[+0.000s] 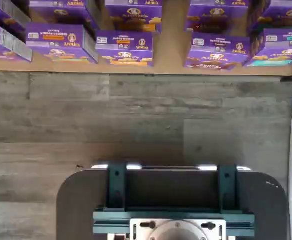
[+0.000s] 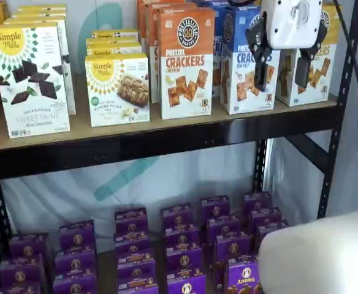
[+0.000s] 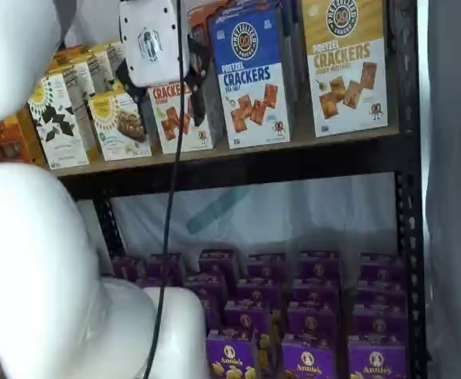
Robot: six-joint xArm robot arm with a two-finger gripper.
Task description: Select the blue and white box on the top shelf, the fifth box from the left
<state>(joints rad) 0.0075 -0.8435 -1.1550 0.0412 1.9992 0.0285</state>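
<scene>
the gripper (image 2: 284, 58) hangs open, probably well out in front of the upright blue and white box (image 2: 243, 64) on the top shelf (image 2: 136, 131), which lies straight beyond its spread fingers.

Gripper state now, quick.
White-bodied gripper with two black fingers: open, a plain gap between its fingers, holding nothing, in front of the tall blue and white cardboard box.

In a shelf view, the blue and white box (image 3: 252, 75) stands upright on the top shelf (image 3: 238, 158), between an orange-topped box (image 3: 177, 114) and a yellow-topped box (image 3: 346, 67). The gripper (image 3: 161, 91) hangs before the orange-topped box, fingers apart. Purple boxes (image 3: 309, 316) crowd the lower deck.
</scene>
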